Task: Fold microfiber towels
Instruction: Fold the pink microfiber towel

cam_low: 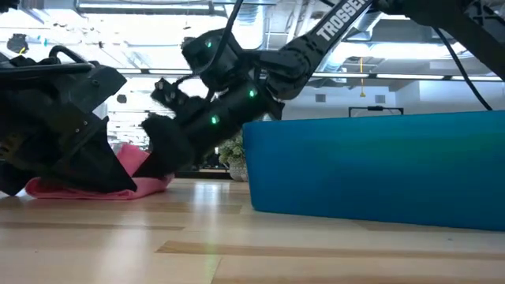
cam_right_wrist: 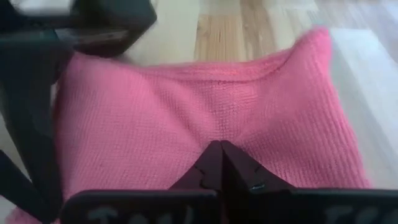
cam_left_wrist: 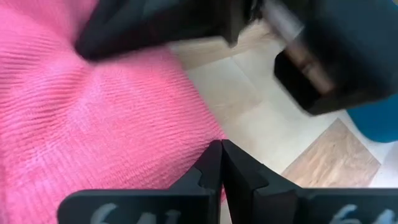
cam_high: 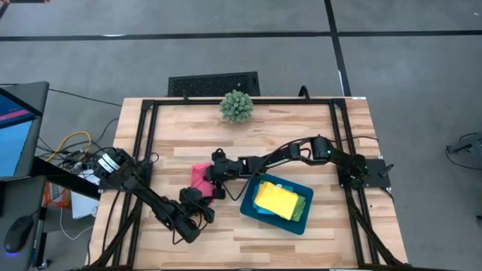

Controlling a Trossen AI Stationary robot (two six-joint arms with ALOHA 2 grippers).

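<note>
Your left gripper [cam_high: 197,197] and right gripper [cam_high: 214,175] are both pinched shut on the hot pink towel [cam_high: 200,178], at its 6 and 3 o'clock edges. You're mid-fold; next, probably let go of the edges. The tray [cam_high: 251,207] at 4 o'clock holds the yellow towel [cam_high: 276,199] and lime green towel [cam_high: 302,206].

The hot pink towel [cam_high: 199,178] lies rumpled on the tabletop [cam_high: 301,135], between both arms' tips. The yellow towel [cam_high: 276,200] sits folded atop the lime green towel [cam_high: 301,207], beside the pink one.
</note>
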